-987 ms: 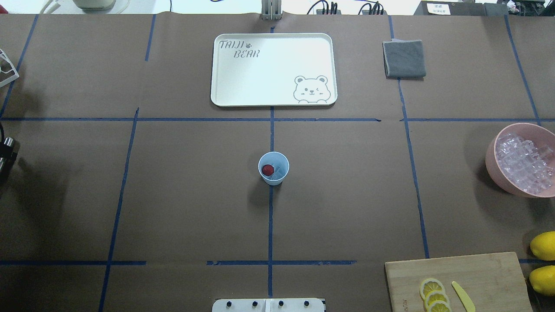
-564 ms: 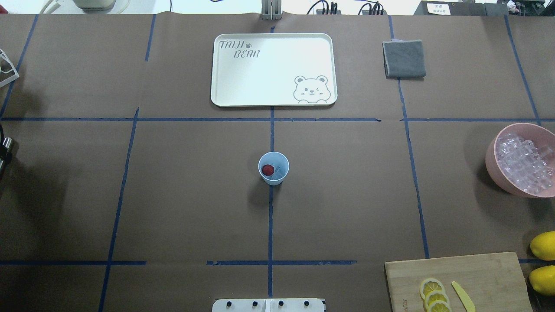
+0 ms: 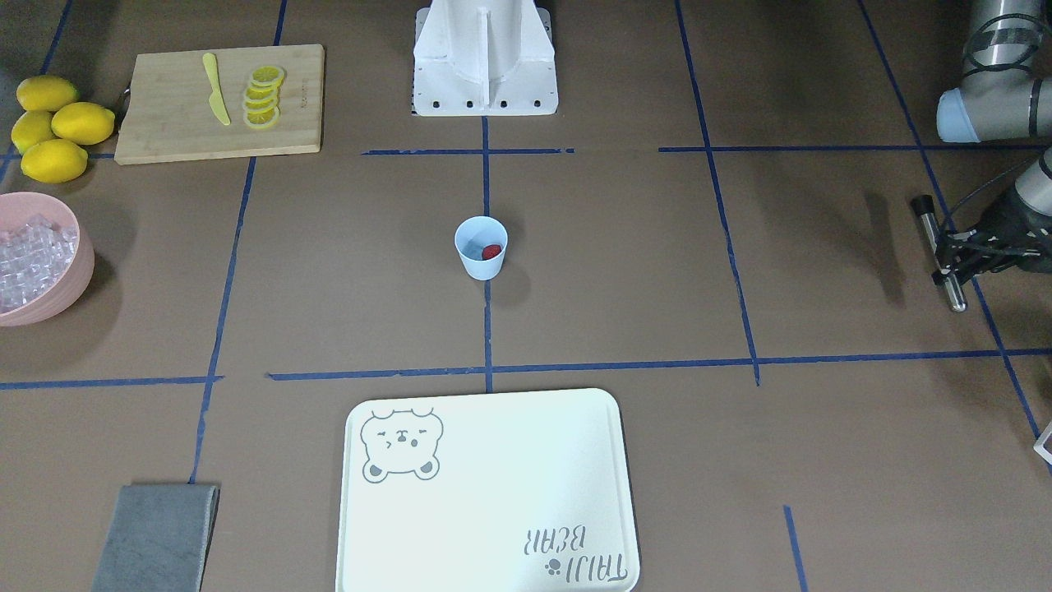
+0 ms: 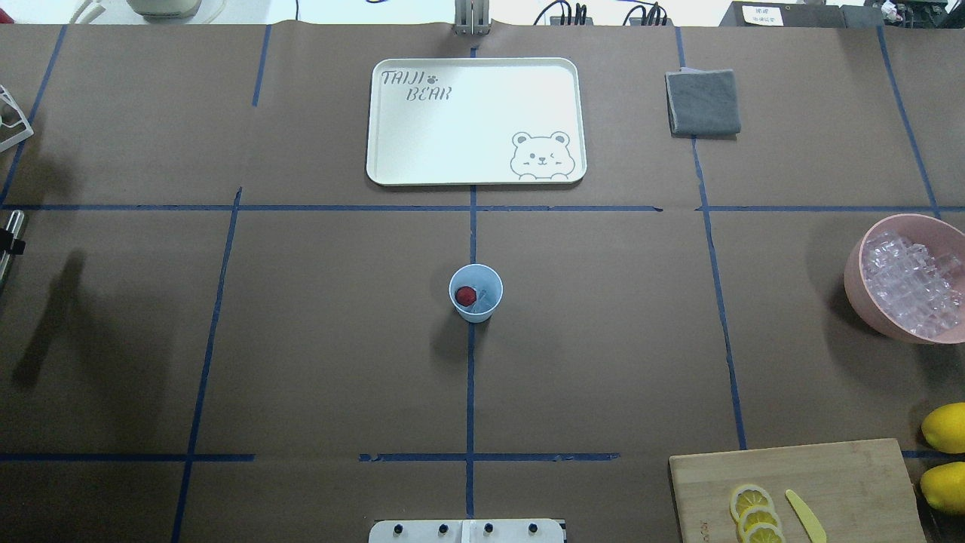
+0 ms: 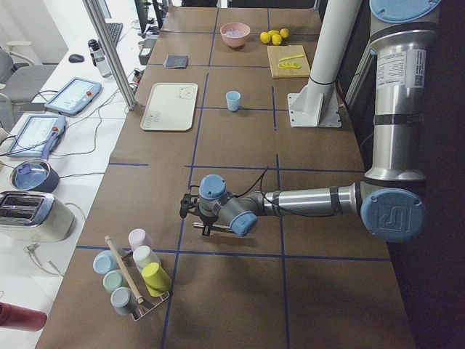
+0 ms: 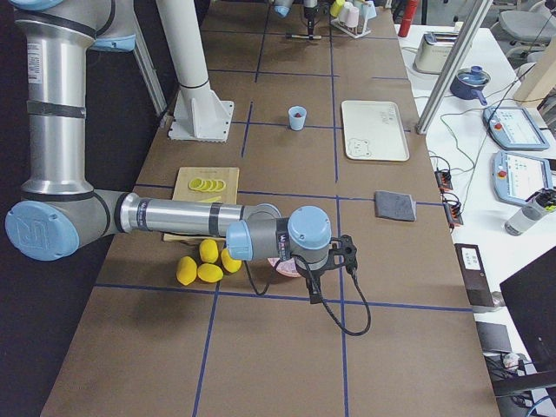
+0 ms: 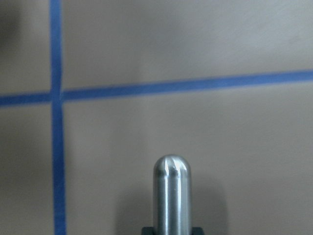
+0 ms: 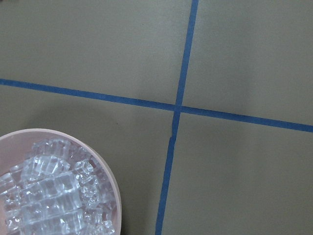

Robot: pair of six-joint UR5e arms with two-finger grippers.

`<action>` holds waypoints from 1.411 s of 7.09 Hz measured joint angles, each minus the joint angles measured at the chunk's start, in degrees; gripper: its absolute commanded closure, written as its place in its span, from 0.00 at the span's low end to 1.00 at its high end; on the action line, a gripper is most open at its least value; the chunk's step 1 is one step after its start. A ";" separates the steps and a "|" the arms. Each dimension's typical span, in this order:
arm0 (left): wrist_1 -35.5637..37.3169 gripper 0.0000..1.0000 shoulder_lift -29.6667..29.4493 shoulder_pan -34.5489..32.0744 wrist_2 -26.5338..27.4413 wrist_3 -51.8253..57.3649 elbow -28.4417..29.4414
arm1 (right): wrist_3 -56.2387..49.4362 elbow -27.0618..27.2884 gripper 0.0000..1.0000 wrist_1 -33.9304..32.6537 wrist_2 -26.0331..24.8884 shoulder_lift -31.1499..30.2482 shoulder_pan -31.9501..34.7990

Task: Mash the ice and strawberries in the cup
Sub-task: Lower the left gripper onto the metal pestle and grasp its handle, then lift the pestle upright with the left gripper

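The pale blue cup [image 4: 476, 292] stands upright at the table's middle, also seen from the front [image 3: 481, 248]. Inside it lie a red strawberry [image 4: 465, 296] and a clear piece of ice [image 4: 485, 300]. More ice [image 4: 910, 285] fills the pink bowl [image 4: 856, 290] at the right edge. My left gripper [image 3: 945, 259] hovers far out on my left, shut on a metal rod [image 3: 935, 247] with a black tip; the rod's rounded end [image 7: 172, 186] shows in the left wrist view. My right gripper [image 6: 346, 254] hangs beside the bowl; I cannot tell whether it is open or shut.
A white bear tray [image 4: 475, 121] lies beyond the cup, a grey cloth [image 4: 703, 102] to its right. A cutting board [image 4: 799, 490] with lemon slices and a yellow knife sits front right, whole lemons [image 4: 946, 427] beside it. A rack of cups [image 5: 134, 273] stands far left.
At the overhead view's left edge the rod in my left gripper has moved a little toward the back, and its shadow has stretched out. The cup and its contents have not moved.
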 measured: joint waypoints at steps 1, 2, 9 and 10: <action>-0.02 1.00 -0.38 -2.00 0.49 0.06 -3.70 | 0.00 0.33 0.01 -0.12 0.18 -0.06 0.03; 0.01 1.00 -0.59 -3.41 2.35 0.07 -7.95 | 0.00 1.22 0.01 -0.35 0.23 -0.26 0.08; -11.68 1.00 -5.00 11.26 43.79 -12.76 -27.38 | 0.08 5.42 0.01 -1.55 0.42 -1.76 0.17; -14.01 1.00 -8.06 16.42 51.05 -12.23 -27.61 | 0.09 5.47 0.01 -2.56 0.46 -1.41 0.13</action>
